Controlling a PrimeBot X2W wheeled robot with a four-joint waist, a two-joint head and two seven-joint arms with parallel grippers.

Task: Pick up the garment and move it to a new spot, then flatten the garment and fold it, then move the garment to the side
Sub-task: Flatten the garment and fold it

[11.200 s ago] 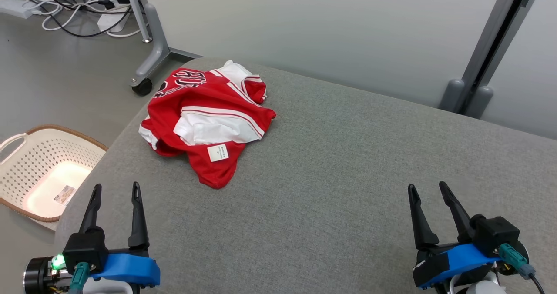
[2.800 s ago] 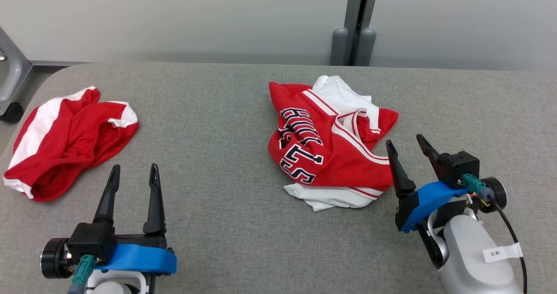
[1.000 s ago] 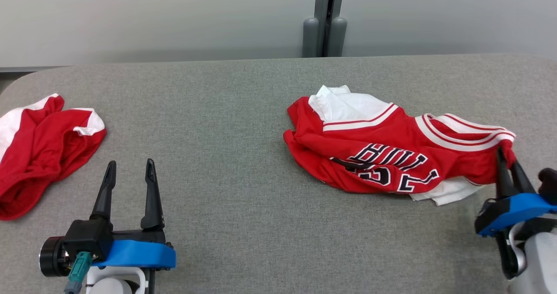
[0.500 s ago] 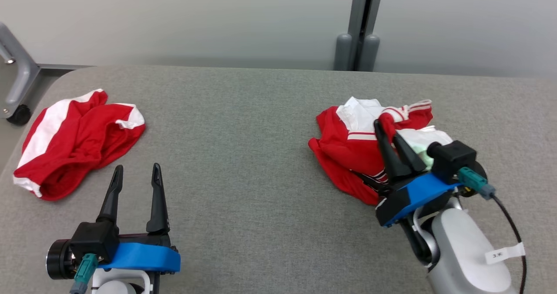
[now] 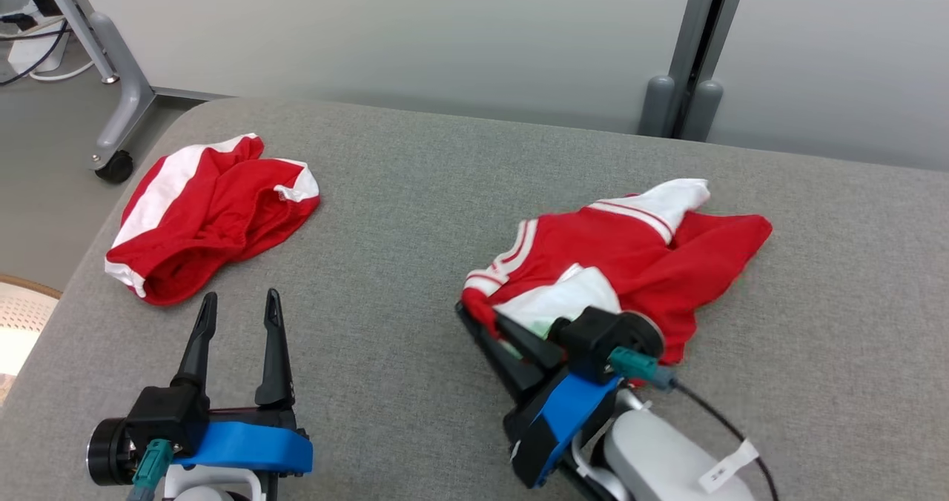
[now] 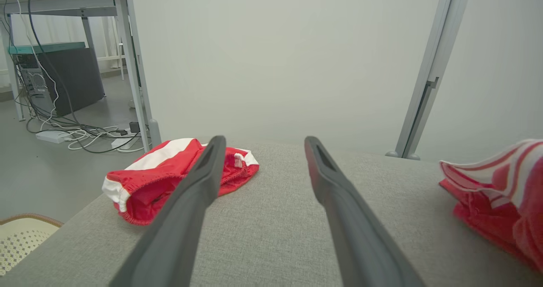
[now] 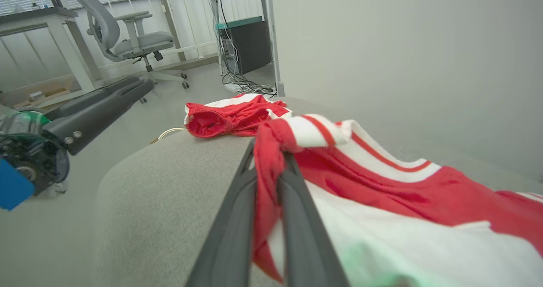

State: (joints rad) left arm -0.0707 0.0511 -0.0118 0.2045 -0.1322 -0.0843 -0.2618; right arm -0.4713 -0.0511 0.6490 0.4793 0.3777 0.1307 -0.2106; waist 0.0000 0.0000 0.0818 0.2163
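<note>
The garment [image 5: 645, 264], a red and white jersey, lies crumpled on the grey padded table [image 5: 400, 212], right of centre. My right gripper [image 5: 478, 314] is shut on its near left edge, a red fold pinched between the fingers, seen close up in the right wrist view [image 7: 271, 151]. From there the jersey [image 7: 382, 185] trails back and to the right. My left gripper [image 5: 239, 297] stands open over bare table at the lower left, nothing between its fingers [image 6: 265, 140]. The jersey's edge [image 6: 500, 189] shows at the right of the left wrist view.
Red and white shorts [image 5: 211, 216] lie bunched near the table's left edge [image 6: 169, 176]. A pale basket [image 5: 18, 316] stands on the floor at the left. A desk leg with a caster [image 5: 115, 164] and cables are beyond that corner; a wall post [image 5: 682, 101] rises behind.
The head camera has swung. My right gripper, now shut on the jersey's edge, has pulled it left and nearer, turning the jersey over. The left gripper stays open.
</note>
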